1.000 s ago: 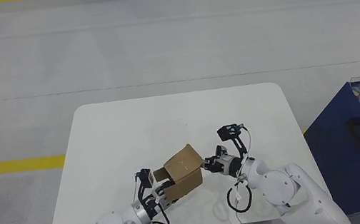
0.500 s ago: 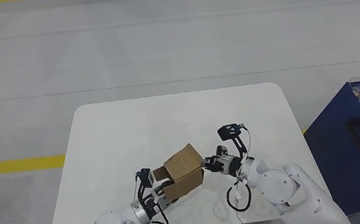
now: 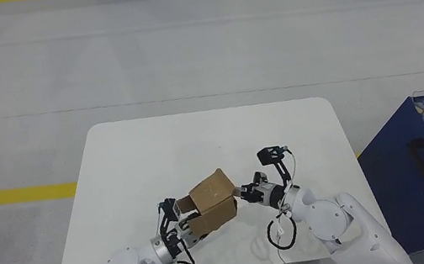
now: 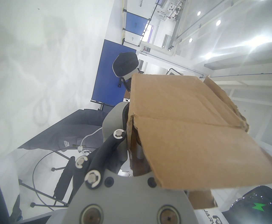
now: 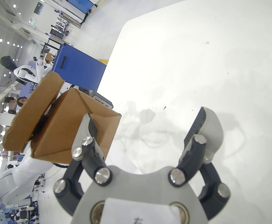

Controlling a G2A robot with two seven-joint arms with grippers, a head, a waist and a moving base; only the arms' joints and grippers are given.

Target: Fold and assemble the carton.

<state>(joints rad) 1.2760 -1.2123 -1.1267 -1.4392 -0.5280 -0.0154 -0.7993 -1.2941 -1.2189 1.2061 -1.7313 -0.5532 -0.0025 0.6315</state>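
Left gripper (image 3: 180, 222): closed on one wall of the brown corrugated cardboard carton (image 3: 212, 198). In the left wrist view the carton (image 4: 182, 127) wall edge runs down into the left gripper (image 4: 131, 131). One grey finger (image 4: 114, 121) sits on its outer side; the opposite finger is hidden under a folded flap.

Carton position: held by the left gripper above the white rounded-corner bench (image 3: 131, 155), tilted, directly between the two grippers.

Right gripper (image 3: 248, 191): open, jaws spread wide, nothing between them. In the right wrist view the right gripper (image 5: 144, 125) has one finger (image 5: 87, 129) overlapping the near corner of the carton (image 5: 59, 127); contact cannot be confirmed. The other finger (image 5: 205, 125) stands well apart from the carton, over bare bench (image 5: 170, 53).
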